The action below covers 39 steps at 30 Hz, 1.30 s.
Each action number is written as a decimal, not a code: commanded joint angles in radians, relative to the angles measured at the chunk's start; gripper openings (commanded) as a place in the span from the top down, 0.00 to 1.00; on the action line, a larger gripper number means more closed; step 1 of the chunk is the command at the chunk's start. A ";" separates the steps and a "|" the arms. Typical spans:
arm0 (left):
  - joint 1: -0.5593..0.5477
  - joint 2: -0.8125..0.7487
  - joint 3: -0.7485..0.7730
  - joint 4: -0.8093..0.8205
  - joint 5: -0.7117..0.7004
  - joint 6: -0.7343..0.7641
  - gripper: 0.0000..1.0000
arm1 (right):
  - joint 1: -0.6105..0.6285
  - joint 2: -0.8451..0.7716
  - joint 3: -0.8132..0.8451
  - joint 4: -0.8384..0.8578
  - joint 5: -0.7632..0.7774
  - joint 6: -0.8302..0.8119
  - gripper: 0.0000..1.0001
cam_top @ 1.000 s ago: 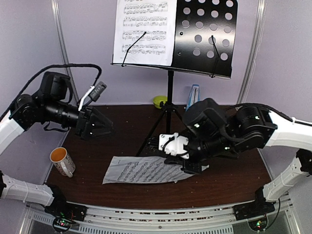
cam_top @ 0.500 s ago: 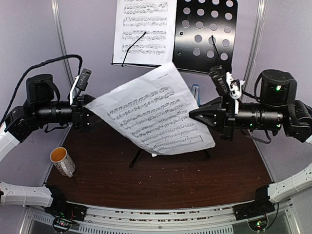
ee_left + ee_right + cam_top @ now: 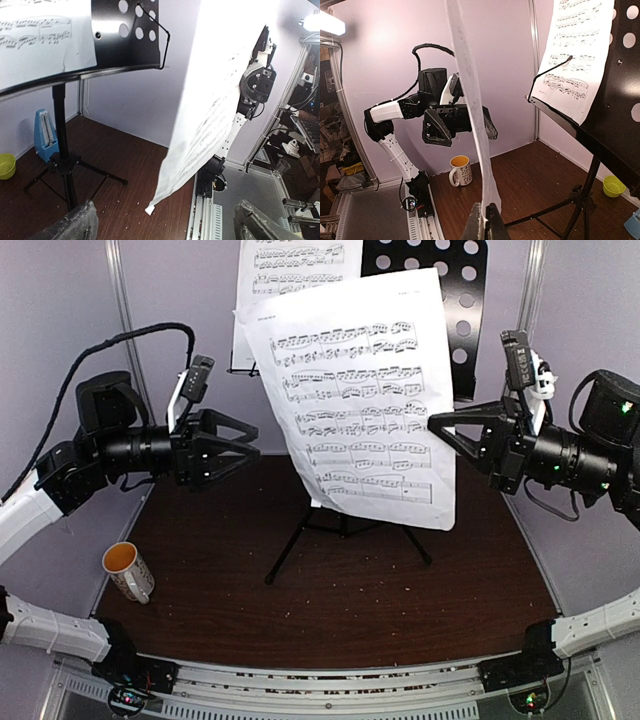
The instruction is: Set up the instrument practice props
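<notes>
1. The music stand (image 3: 115, 52) stood upright on its tripod at the far middle of the table (image 3: 480, 590). You could count that part as done.
2. The loose sheet of music (image 3: 360, 400) was the piece in hand. It hung in the air in front of the stand's middle, roughly upright and a little tilted. Its bottom edge was clear of the ledge, so it was not yet placed.
3. The other sheet (image 3: 285, 270) lay on the stand's left half, held behind a wire clip, so that page looked finished.
4. Your right gripper (image 3: 438, 426) had its fingers pinched together on the loose sheet's right edge, and the right wrist view showed this plainly.
5. Your left gripper (image 3: 250, 438) had its fingers spread apart and held nothing. It was just left of the loose sheet and not touching it.
6. The metronome (image 3: 46, 134) stood on the far part of the table beyond the stand's legs, near a green bowl (image 3: 6, 165). It seemed to be in place.
7. What remained for you, by my reading, was to seat the loose sheet on the bare right half of the stand and then let go.
</notes>
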 commanded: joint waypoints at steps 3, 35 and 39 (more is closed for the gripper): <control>-0.060 0.121 0.156 0.164 0.007 0.014 0.02 | -0.005 -0.014 0.036 0.031 -0.010 0.027 1.00; -0.174 0.409 0.563 0.115 0.152 -0.114 1.00 | -0.023 -0.010 0.115 0.047 0.197 0.009 0.65; -0.180 0.439 0.625 0.005 0.140 -0.069 1.00 | -0.023 0.005 0.165 0.013 0.243 -0.007 0.55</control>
